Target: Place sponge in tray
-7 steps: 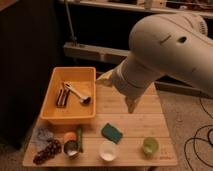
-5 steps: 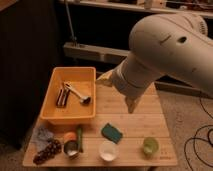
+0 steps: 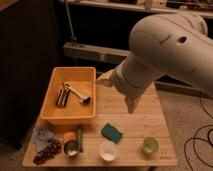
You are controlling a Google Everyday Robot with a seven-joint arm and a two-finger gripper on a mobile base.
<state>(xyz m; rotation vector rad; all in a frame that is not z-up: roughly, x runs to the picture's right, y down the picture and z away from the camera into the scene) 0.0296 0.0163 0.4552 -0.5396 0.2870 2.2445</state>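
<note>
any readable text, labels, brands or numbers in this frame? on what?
None can be read.
The tray, sponge, white cup and green cup show no print.
The gripper hangs above the table, right of the tray, with no marking visible.

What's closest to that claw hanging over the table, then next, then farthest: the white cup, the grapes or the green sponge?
In the camera view, from the gripper, open and holding nothing above the table, right of the tray:
1. Sponge, just in front of it, slightly left.
2. White cup, at the front edge, past the sponge.
3. Grapes, at the front left corner.
</note>
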